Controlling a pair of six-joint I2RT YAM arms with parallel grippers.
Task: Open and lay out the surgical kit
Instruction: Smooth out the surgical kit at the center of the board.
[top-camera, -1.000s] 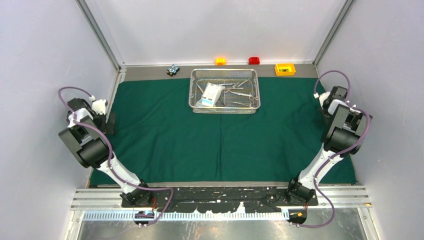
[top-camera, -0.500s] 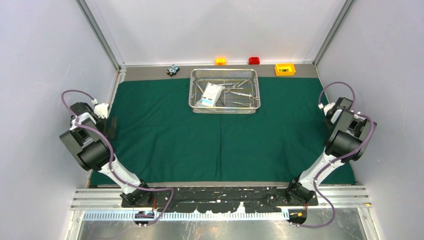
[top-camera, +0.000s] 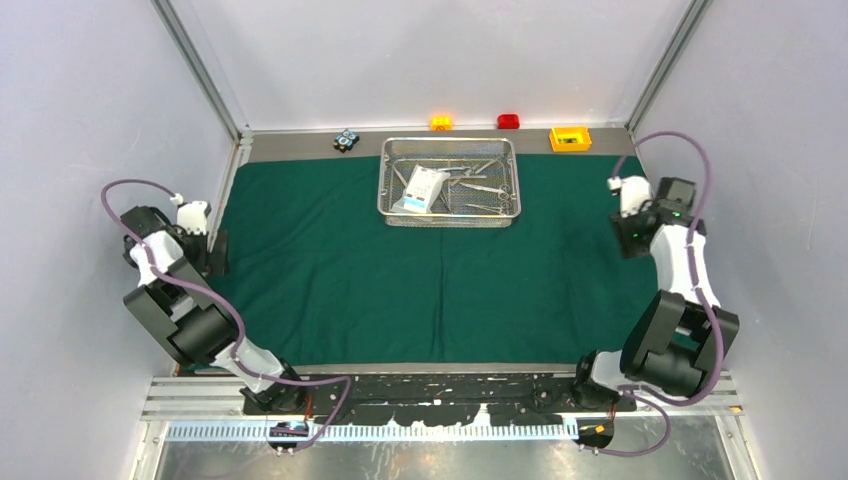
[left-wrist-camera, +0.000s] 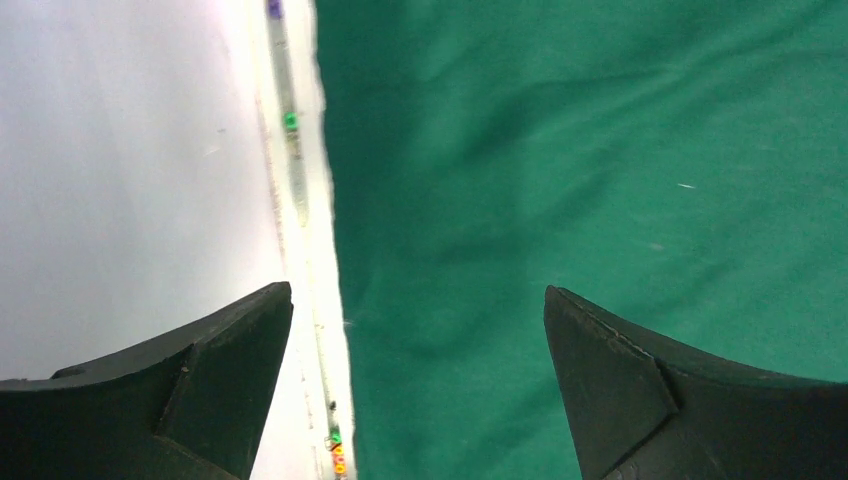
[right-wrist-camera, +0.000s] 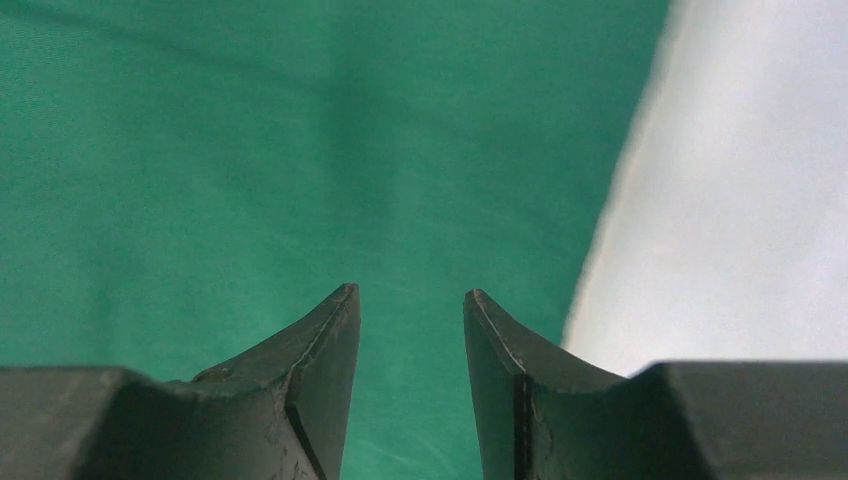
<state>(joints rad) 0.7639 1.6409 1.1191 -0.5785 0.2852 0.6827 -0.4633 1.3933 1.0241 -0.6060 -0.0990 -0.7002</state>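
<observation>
Left gripper (left-wrist-camera: 415, 300), dark wedge fingers spread wide, empty, hangs over the left edge of the wrinkled green cloth drape (top-camera: 400, 290). Right gripper (right-wrist-camera: 410, 300), narrowly parted, grips nothing above the right edge. The rectangular wire-mesh tray (top-camera: 449, 218), holding a flat white pouch (top-camera: 424, 188), sits far-centre.

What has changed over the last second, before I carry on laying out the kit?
The right arm unfolded: its elbow dropped toward the base, and the right gripper swung slightly inward over the right edge of the drape, jaws apart and holding nothing. The left arm shifted a little outward; the left gripper is wide open over the drape's left edge. Drape, tray and pouch have not moved.
</observation>
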